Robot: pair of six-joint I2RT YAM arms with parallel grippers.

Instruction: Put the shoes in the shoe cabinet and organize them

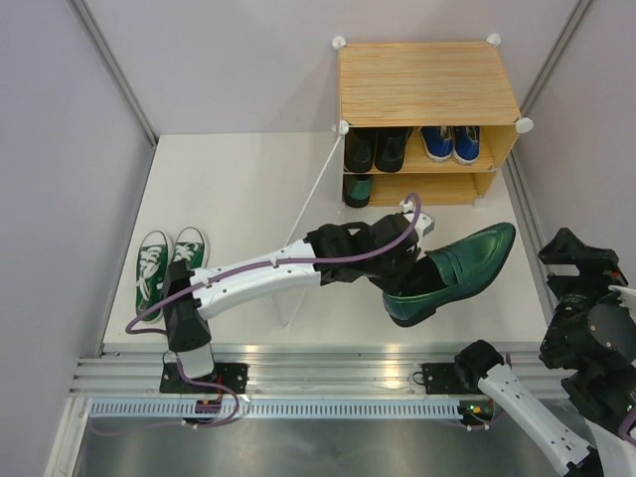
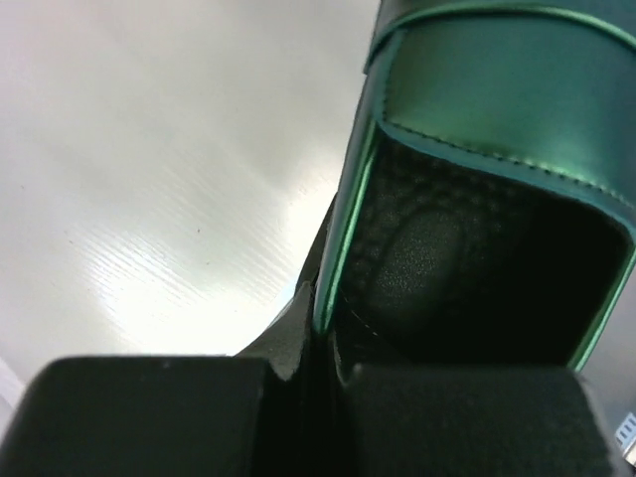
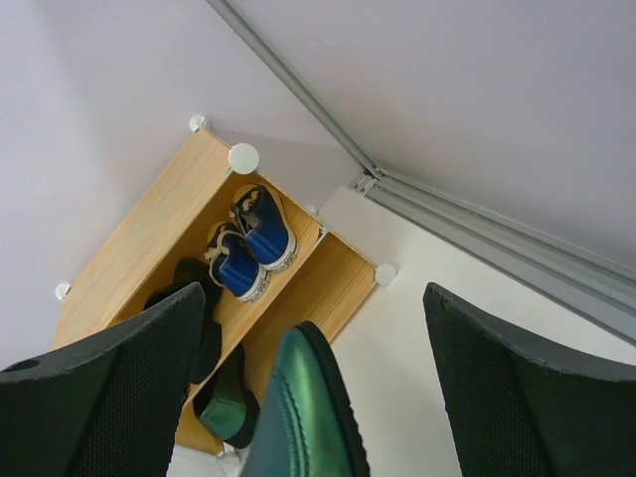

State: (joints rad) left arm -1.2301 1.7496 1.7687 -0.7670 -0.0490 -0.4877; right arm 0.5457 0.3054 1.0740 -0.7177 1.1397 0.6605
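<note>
Black left tool (image 2: 318, 388) is pinching the collar edge of a dark green pointed leather shoe (image 1: 462, 266). It's holding it up off the white table (image 1: 238, 189), toe pointing right, just in front of the light wood-grain shoe cabinet (image 1: 427, 84). The right tool (image 3: 313, 298) is hanging wide open off to the right, gripping nothing. Inside the cabinet, black leather dress shoes (image 1: 378, 147) and blue canvas sneakers (image 1: 449, 142) are sitting on the upper shelf. A second dark green shoe (image 1: 358, 189) is lying on the lower one. Green white-toed canvas sneakers (image 1: 167, 263) are sitting on the table's left side.
</note>
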